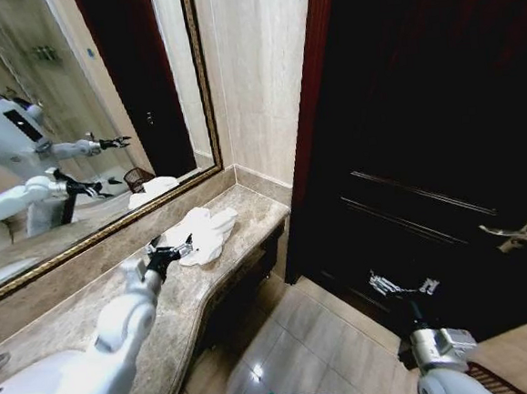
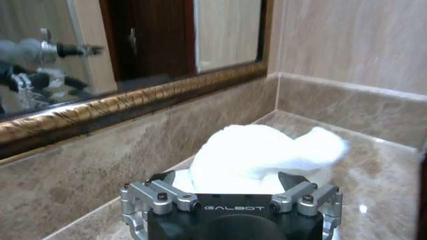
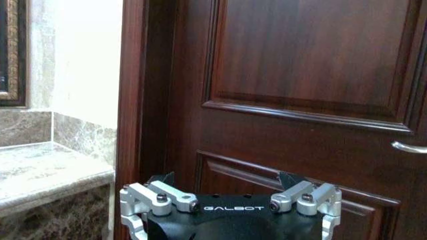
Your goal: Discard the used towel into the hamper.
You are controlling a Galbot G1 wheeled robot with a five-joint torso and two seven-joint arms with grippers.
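Observation:
The used towel [image 1: 204, 232] is a crumpled white heap on the marble counter [image 1: 71, 308], near its far end by the wall corner. My left gripper [image 1: 171, 253] is at the towel's near edge, open. In the left wrist view the towel [image 2: 260, 152] bulges up right in front of the left gripper [image 2: 227, 178], between its spread fingers. My right gripper [image 1: 404, 286] hangs open with nothing in it before the dark wooden door [image 1: 423, 130], and the right wrist view shows the right gripper [image 3: 225, 178] facing the door panels [image 3: 307, 65]. The hamper's brown rim shows at the bottom right, beside my right arm; the mirror reflects a dark basket [image 1: 137, 179].
A gold-framed mirror [image 1: 74, 111] runs along the wall behind the counter. A white sink rim [image 1: 40, 379] lies at the counter's near end. The door handle [image 1: 518, 230] sticks out at the right. Tiled floor [image 1: 302, 340] lies open between counter and door.

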